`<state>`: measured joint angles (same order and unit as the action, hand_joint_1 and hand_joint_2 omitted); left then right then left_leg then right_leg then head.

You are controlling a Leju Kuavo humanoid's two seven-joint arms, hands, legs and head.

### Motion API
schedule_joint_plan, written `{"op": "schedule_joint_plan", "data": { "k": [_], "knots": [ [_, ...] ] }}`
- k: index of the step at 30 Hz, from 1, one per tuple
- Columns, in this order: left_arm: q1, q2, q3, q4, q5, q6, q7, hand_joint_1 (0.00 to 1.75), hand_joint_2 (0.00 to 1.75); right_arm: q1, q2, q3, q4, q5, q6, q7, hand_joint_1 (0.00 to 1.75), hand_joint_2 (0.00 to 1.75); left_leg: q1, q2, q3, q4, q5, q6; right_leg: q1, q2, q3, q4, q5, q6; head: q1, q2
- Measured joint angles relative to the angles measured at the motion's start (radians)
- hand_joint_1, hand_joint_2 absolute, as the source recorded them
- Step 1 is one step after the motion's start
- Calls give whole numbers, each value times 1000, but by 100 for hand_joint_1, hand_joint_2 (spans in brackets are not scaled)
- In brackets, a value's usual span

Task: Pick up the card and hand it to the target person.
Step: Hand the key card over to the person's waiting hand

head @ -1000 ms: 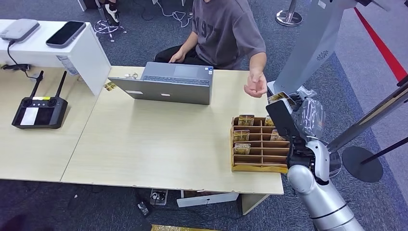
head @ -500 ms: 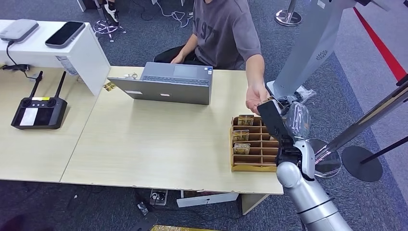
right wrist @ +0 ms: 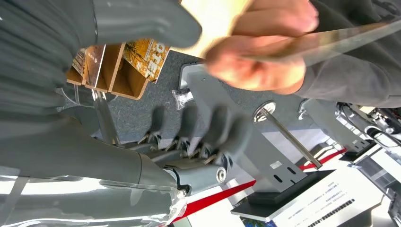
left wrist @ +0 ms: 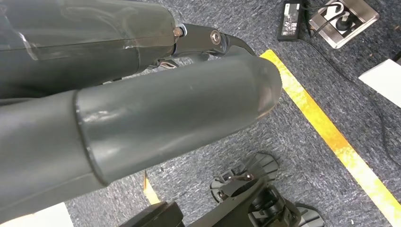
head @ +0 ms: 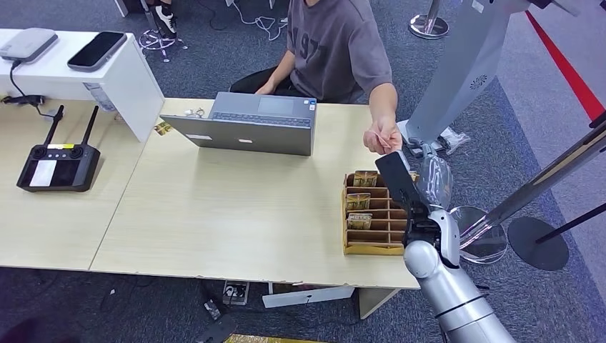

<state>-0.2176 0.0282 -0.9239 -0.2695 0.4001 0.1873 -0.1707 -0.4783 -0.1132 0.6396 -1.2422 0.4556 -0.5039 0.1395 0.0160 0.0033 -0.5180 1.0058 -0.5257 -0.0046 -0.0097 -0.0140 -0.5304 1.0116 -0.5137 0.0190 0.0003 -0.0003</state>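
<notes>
The card (right wrist: 331,38) is a thin pale sheet seen edge-on, pinched in the person's hand (right wrist: 255,52). In the head view that person's hand (head: 381,136) hovers over the table near its far right corner, just beyond my right hand (head: 418,179). My right hand (right wrist: 198,127) has its fingers spread apart from the thumb (right wrist: 142,19) and holds nothing. It sits above the wooden card rack (head: 371,249). My left hand (left wrist: 179,113) hangs over the carpet, thumb stretched out, with nothing in it.
The rack (right wrist: 118,66) holds several gold-printed cards. A grey laptop (head: 246,123) stands in front of the seated person (head: 336,43). A black remote controller (head: 58,163) lies at the left. A tilted grey post (head: 464,64) and a round stand base (head: 537,243) are at the right.
The person's hand reached to my right hand and took the card. My right hand let go and moved down and to the left over the rack.
</notes>
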Motion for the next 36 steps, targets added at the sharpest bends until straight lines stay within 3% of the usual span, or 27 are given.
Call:
{"op": "schedule_joint_plan", "data": {
  "k": [15,23,36],
  "knots": [
    [22,0,0,0,2,12,-18,0,0,50,0,-2,-28,3,-33,-10,0,175,0,0,0,0,0,0,0,0,0,0,0,0,0,0],
    [48,1,2,0,26,27,-44,0,0,184,0,-33,-166,-208,-76,-108,0,175,0,0,0,0,0,0,0,0,0,0,0,0,0,0],
    [77,5,25,0,60,50,-72,0,0,353,0,-46,-301,-368,-118,-186,0,175,0,0,0,0,0,0,0,0,0,0,0,0,0,0]
  ]
}}
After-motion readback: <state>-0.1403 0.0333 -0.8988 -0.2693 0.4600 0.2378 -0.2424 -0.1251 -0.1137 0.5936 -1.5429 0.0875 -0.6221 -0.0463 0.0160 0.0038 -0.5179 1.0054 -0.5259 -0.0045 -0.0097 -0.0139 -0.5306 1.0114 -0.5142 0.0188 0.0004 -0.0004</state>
